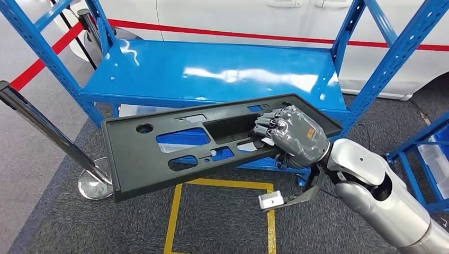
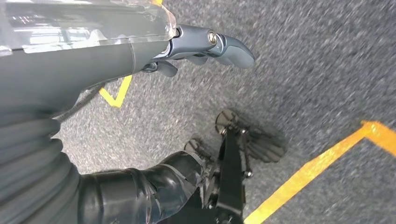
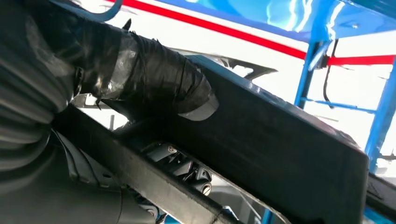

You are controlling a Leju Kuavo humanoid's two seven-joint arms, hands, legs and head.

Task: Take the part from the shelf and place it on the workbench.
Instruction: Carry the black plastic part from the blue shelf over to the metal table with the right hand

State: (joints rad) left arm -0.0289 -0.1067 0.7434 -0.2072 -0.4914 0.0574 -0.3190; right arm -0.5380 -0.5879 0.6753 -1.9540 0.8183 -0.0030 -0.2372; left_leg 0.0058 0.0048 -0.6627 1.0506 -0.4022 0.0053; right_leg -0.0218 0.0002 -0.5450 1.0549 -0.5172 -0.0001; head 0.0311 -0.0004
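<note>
Part (image 1: 153,159), a long flat black plastic panel with several cut-outs, was held clear of the blue shelf (image 1: 212,71), tilted, with its far edge level with the shelf's front lip and its near left corner over the grey carpet (image 1: 222,222). The right hand (image 1: 288,136) gripped the panel near its right end, fingers (image 1: 267,127) curled through a central opening and the grey back of the hand lying over the panel's top face. In the right wrist view, the taped thumb (image 3: 159,79) pressed against the panel's dark edge, with blue uprights behind. The left hand (image 2: 205,46) hung over the carpet and yellow floor tape (image 2: 303,177), holding nothing, its fingers extended. A chrome stanchion (image 1: 47,132) leaned at the left, its base beside the panel's corner. A white vehicle body with a red barrier belt in front of it stood behind the shelf
</note>
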